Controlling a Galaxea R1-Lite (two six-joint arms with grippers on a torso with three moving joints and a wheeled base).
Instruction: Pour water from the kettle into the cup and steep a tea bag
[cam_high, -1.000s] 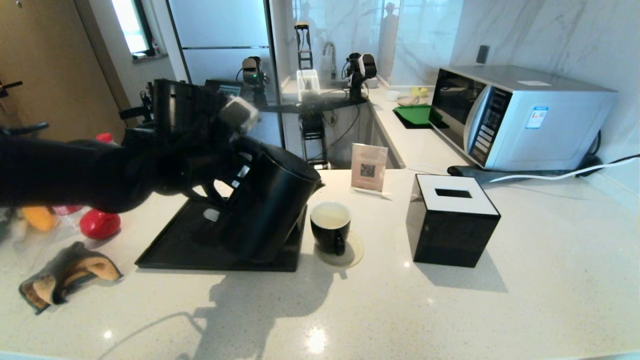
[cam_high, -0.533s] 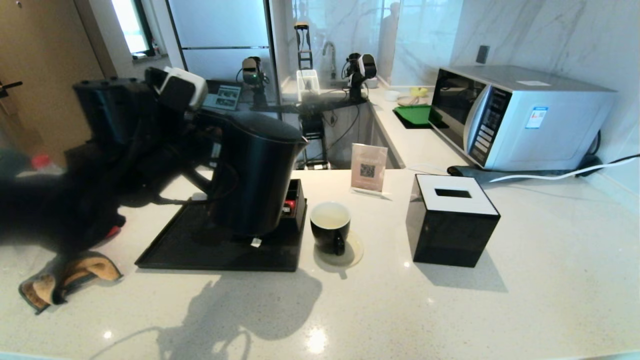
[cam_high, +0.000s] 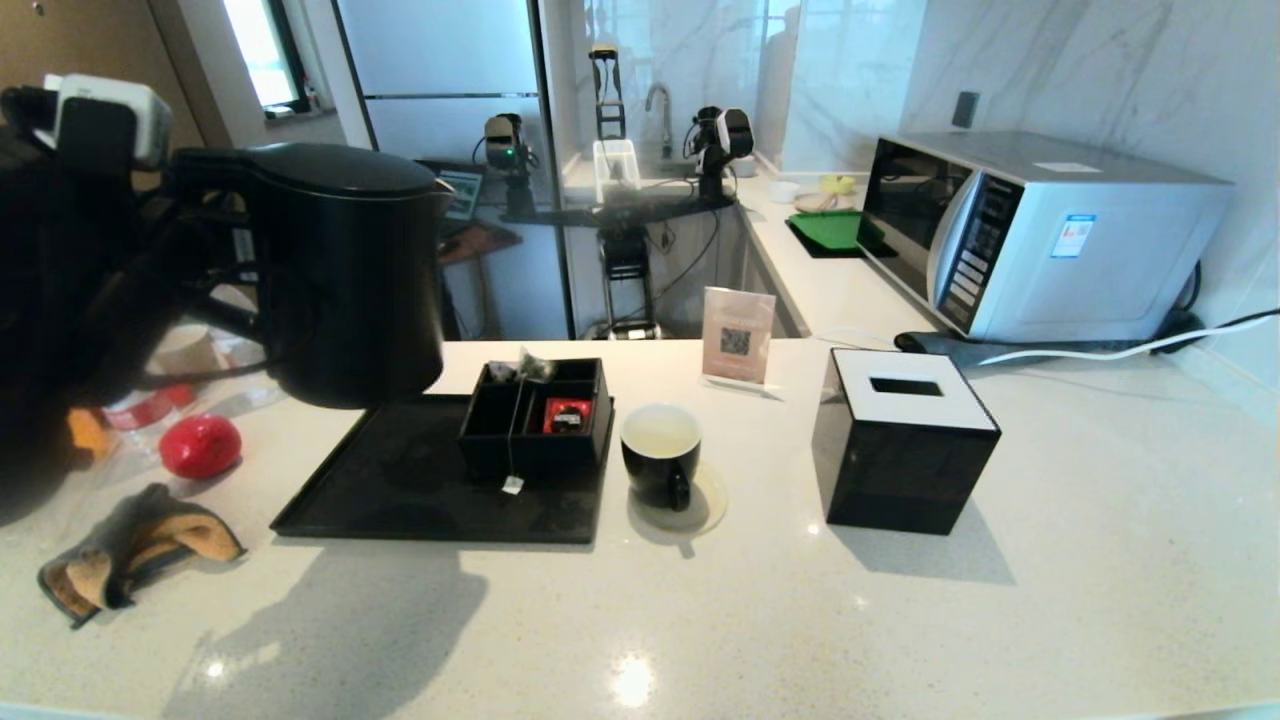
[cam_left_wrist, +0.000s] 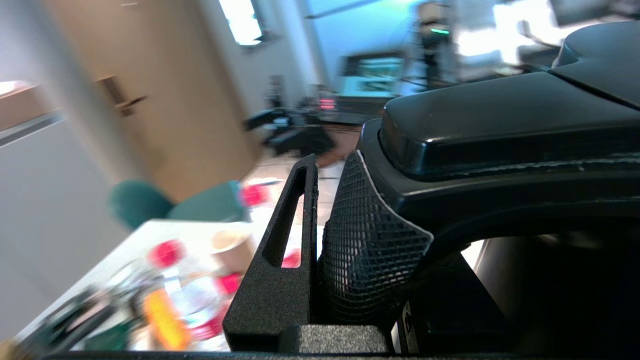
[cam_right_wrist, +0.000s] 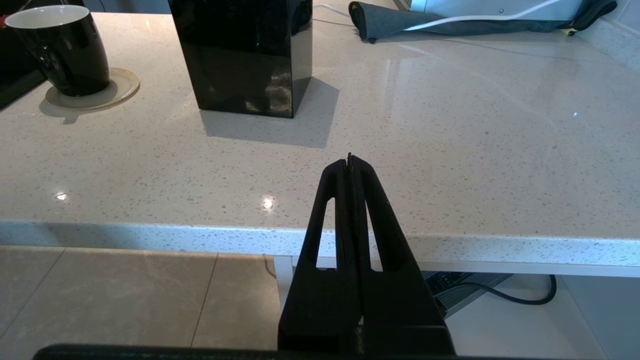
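The tall black kettle (cam_high: 345, 270) hangs upright in the air over the counter's left side, left of the black tray (cam_high: 400, 490). My left gripper (cam_high: 205, 250) is shut on its loop handle; in the left wrist view the left gripper (cam_left_wrist: 340, 200) clamps the handle under the lid (cam_left_wrist: 500, 120). The black cup (cam_high: 660, 455) stands on a round coaster right of the tray, with what looks like water inside. The tea bag (cam_high: 535, 366) lies in a black compartment box (cam_high: 535, 425), its string hanging down to a tag (cam_high: 512, 485). My right gripper (cam_right_wrist: 350, 161) is shut and empty, before the counter's front edge.
A black tissue box (cam_high: 900, 440) stands right of the cup, with a microwave (cam_high: 1030, 230) behind it and a small QR sign (cam_high: 738, 340) behind the cup. Bottles, a red-capped item (cam_high: 200, 445) and a folded cloth (cam_high: 130, 550) crowd the counter's left.
The kettle has gone from tilted over the cup to upright and has swung left and up with my left arm, uncovering the compartment box and tea bag. The right arm has not moved.
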